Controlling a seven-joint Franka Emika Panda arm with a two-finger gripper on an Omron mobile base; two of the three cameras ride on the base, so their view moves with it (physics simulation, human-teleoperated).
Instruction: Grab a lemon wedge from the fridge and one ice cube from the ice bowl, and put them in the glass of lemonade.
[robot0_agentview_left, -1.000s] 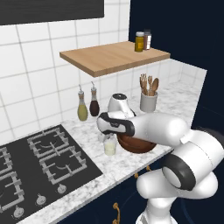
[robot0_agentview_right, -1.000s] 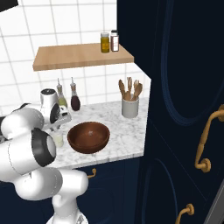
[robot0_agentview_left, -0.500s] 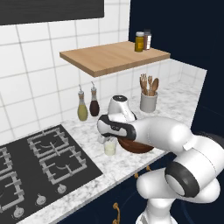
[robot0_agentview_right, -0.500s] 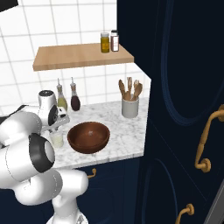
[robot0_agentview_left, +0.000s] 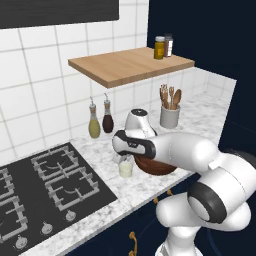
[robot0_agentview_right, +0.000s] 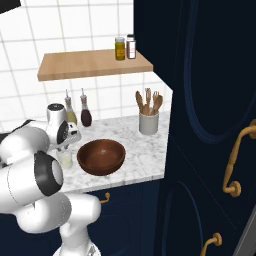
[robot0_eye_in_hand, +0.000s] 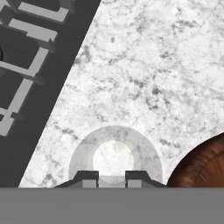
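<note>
Counter: white marble (robot0_eye_in_hand: 144, 65), stove (robot0_agentview_left: 45, 187) beside it.
Glass (robot0_eye_in_hand: 114, 156): on marble, just beside the bowl (robot0_agentview_right: 101, 156).
My gripper (robot0_eye_in_hand: 111, 179): fingers together, directly above the glass.

The white arm (robot0_agentview_left: 185, 152) reaches forward from its base, forearm lying nearly level, wrist bent so the hand points straight down; the gripper (robot0_eye_in_hand: 111, 178) hangs low with its two dark fingertips (robot0_eye_in_hand: 87, 178) drawn close together, a narrow gap between them; in the right base view the hand (robot0_agentview_right: 62, 132) sits just above the elbow joint.
</note>
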